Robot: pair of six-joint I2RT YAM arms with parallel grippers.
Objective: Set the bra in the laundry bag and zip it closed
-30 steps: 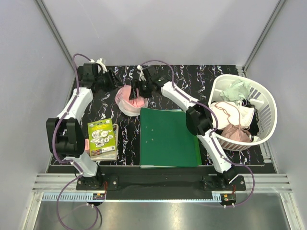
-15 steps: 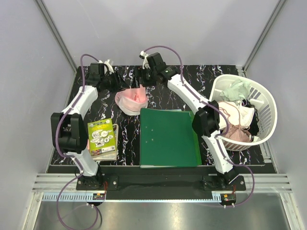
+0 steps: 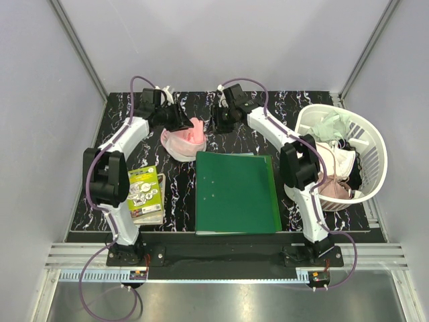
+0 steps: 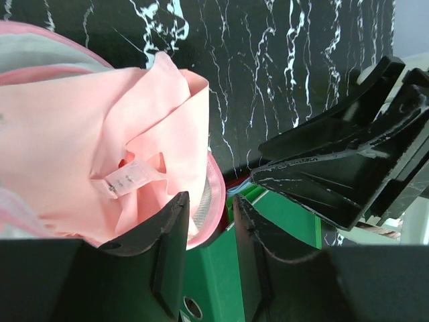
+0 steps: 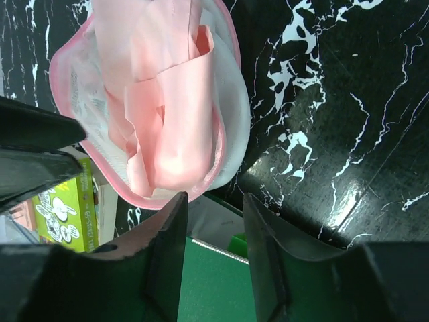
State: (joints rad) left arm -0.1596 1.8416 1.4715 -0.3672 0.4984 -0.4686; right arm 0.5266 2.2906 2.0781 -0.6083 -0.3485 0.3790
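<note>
We find the laundry bag [image 3: 175, 145] lying on the black marbled table [image 3: 281, 107] just beyond the far left corner of the green binder [image 3: 236, 192], its pink rim almost meeting that corner. Its mouth gapes open and the zip is not drawn. The pink bra [image 3: 194, 127] sits bunched in the opening, and one fold rises past the rim on the side away from the binder. The left gripper [image 3: 182, 125] hangs over the bag's far edge, beyond the binder's left corner. In its wrist view its fingers [image 4: 167, 248] stand a narrow gap apart with nothing between them (only the bag's rim and a strip of binder show through the gap). The right gripper [image 3: 218, 123] hovers beyond the binder's far edge, just beside the bag and apart from it. Its fingers [image 5: 164, 255] are likewise a little apart and hold nothing, and we see bare table and the binder's corner between them. The two grippers face each other across the bag, near one another but not touching. Left of the binder lies a yellow-green book [image 3: 143, 192], close to the binder's left edge. Right of the binder, well apart from the bag, stands a white slatted basket [image 3: 379, 144] heaped with pale and dark clothing.
</note>
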